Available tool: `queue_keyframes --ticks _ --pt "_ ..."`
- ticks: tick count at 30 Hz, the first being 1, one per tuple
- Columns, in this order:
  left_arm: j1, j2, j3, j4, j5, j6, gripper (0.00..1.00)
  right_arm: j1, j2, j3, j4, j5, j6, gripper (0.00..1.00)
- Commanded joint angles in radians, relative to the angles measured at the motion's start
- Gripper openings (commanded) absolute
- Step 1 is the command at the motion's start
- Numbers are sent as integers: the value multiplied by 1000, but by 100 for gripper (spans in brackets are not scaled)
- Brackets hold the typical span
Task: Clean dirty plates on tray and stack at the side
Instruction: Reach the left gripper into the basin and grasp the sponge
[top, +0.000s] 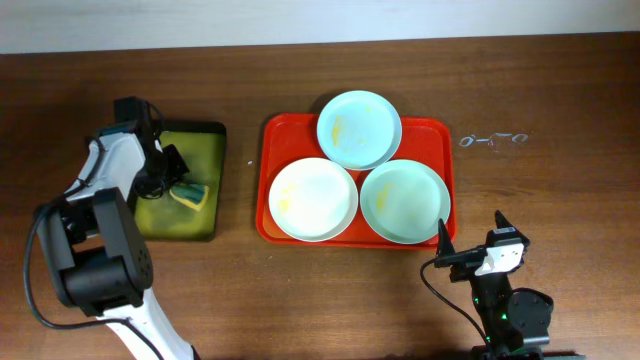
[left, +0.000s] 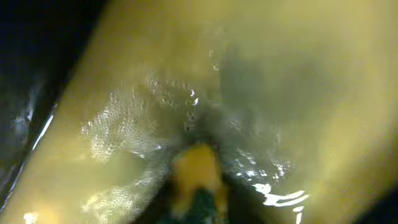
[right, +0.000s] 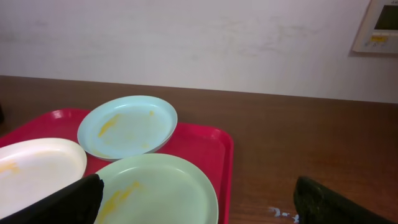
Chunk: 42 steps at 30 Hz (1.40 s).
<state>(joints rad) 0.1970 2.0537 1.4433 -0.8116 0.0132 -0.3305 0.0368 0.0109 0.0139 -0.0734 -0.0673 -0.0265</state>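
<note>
The red tray (top: 434, 135) lies mid-table with three plates on it: a pale blue one (top: 360, 128) at the back, a white one (top: 312, 198) front left, and a pale green one (top: 404, 202) front right, all with yellow smears. My right gripper (top: 472, 236) is open and empty, just off the tray's front right corner. The right wrist view shows it (right: 199, 208) over the near edge of the green plate (right: 161, 186), with the blue plate (right: 127, 127), white plate (right: 34, 171) and tray (right: 211, 140) beyond. My left gripper (top: 172, 172) is down in the black tray, shut on a yellow-green sponge (left: 196, 177).
The black tray (top: 212, 130) holds foamy yellow-green liquid (left: 124, 124) and stands at the left. Small white marks (top: 492, 140) lie on the wood table right of the red tray. A wall runs along the table's far edge.
</note>
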Motion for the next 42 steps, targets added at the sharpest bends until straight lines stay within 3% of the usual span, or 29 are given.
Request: queue_keyframes --ticks 1,9,10,12,15,16,17,18,19,20,24,26,30,31,33,34,36,37,38,39,40,41,42 --pt "4 11 60 -76 103 2 99 7 -7 -8 -1 12 5 98" --pt "2 11 -4 -97 157 -66 99 7 -7 -8 -1 13 5 98" --pt "2 11 -31 -69 156 -66 92 7 -7 -8 -1 12 5 98" --pt "2 11 -67 -28 155 -66 66 7 -7 -8 -1 13 5 98" --pt "2 11 -87 2 151 -89 13 7 -7 -8 -2 12 5 98" --pt "2 11 -87 4 128 -89 3 7 -7 -8 -1 12 5 98" --pt "4 11 -87 3 90 -88 0 7 -7 -8 -2 12 5 98" --pt "8 11 -85 -2 59 -87 9 7 -7 -8 -2 12 5 98" --pt "14 11 -74 -23 58 -87 28 7 -7 -8 -1 13 5 98" --pt "21 11 -51 -60 62 -87 99 7 -7 -8 -1 13 5 99" --pt "21 11 -4 -141 222 -88 99 7 -7 -8 -1 12 5 98" --pt "1 11 -6 -145 235 -88 100 7 -7 -8 -2 12 5 98" --pt "-51 11 -15 -145 234 -88 88 7 -7 -8 -1 13 5 98" --pt "-59 11 -16 -144 232 -88 79 7 -7 -8 -2 13 5 98" --pt "-63 11 -16 -144 181 -88 42 7 -7 -8 -2 13 5 98" --pt "-63 11 -16 -144 159 -88 29 7 -7 -8 -2 13 5 98" --pt "-63 11 -16 -142 137 -88 15 7 -7 -8 -2 13 5 98" --pt "-63 11 -16 -140 106 -88 3 7 -7 -8 -2 13 5 98" --pt "-62 11 -16 -140 61 -88 0 7 -7 -8 -1 13 5 98" --pt "-60 11 -16 -140 8 -88 0 7 -7 -8 -1 13 5 98" --pt "-56 11 -15 -140 -18 -88 14 7 -7 -8 -1 12 5 98" --pt "-55 11 -15 -135 -37 -88 66 7 -7 -8 -1 12 5 98" --pt "-47 11 -14 -121 -36 -88 99 7 -7 -8 -2 13 5 98"
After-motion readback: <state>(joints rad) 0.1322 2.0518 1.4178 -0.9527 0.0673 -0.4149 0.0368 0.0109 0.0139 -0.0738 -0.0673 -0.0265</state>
